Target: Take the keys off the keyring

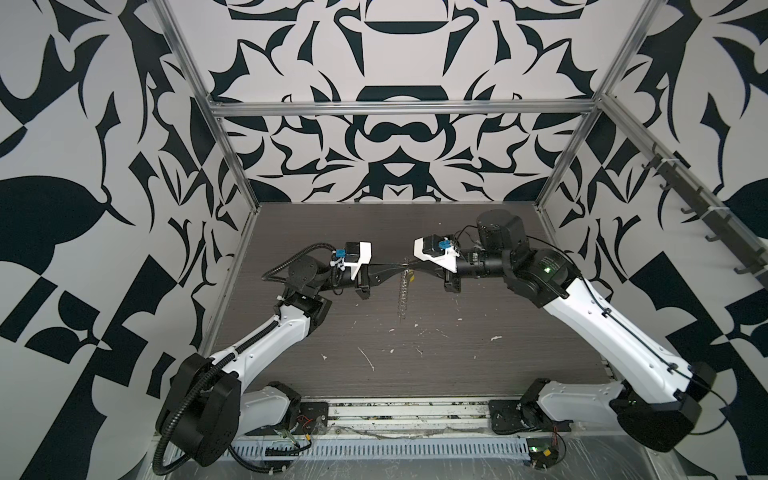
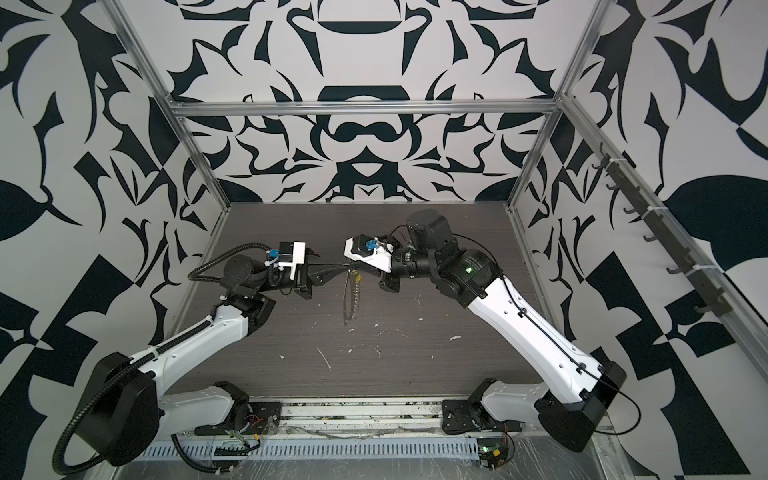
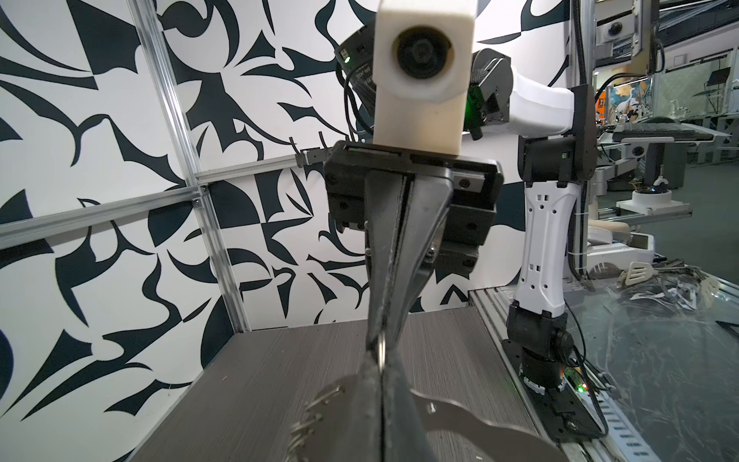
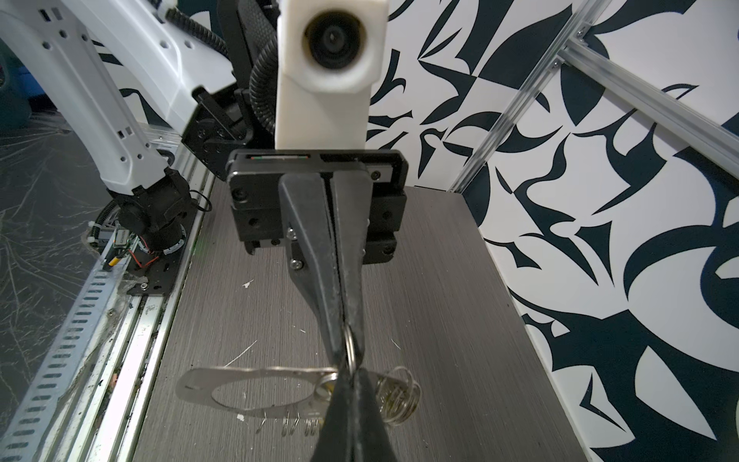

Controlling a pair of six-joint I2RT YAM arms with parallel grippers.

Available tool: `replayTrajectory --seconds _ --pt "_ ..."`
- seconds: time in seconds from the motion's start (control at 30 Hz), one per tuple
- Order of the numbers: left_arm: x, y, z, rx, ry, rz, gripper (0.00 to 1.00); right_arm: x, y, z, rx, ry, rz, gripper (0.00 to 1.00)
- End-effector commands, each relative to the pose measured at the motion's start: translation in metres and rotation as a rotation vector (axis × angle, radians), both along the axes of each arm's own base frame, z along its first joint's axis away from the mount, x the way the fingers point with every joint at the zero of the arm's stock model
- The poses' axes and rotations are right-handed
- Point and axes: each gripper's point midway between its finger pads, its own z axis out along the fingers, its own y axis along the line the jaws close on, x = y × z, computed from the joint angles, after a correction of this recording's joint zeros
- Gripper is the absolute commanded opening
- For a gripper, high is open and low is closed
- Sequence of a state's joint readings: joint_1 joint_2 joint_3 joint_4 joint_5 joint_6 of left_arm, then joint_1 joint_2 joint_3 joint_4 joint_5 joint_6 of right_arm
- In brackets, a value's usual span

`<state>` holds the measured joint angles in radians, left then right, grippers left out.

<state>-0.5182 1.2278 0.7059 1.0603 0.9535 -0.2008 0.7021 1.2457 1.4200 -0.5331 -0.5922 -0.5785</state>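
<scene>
Between left pincer (image 1: pixel 400 265) and right pincer (image 1: pixel 414 267), keyring (image 4: pixel 256 375) points frontward, crosswise.

1. The table (image 1: pixel 478 374), a dark grey wood-grain board, fills the lower middle of both top views.
2. Small white flecks (image 1: pixel 496 338) are scattered over its near half, below centre.
3. A long thin white streak (image 1: pixel 368 359) lies at lower centre; it may be a scratch rather than a scrap.
</scene>
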Motion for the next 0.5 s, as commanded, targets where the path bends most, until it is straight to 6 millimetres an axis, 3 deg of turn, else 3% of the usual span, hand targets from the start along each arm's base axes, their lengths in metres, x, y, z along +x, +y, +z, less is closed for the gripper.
replayTrajectory --seconds 0.0,0.07,0.2,0.47 --pt "-0.0040 0.0015 -0.0027 0.007 -0.012 -0.009 0.00 -0.0096 -0.0027 0.0292 0.086 -0.062 0.027 0.00" --pt "-0.0011 0.0016 -0.0023 0.007 0.000 0.001 0.04 -0.0103 -0.0034 0.0351 0.127 -0.071 0.028 0.00" --pt "-0.0008 0.0022 -0.0029 0.003 0.007 0.005 0.21 -0.0084 -0.0055 0.0380 0.138 -0.074 0.018 0.00" --pt "-0.0007 0.0037 -0.0027 -0.004 0.009 0.020 0.22 -0.0078 -0.0069 0.0378 0.139 -0.067 0.018 0.00"
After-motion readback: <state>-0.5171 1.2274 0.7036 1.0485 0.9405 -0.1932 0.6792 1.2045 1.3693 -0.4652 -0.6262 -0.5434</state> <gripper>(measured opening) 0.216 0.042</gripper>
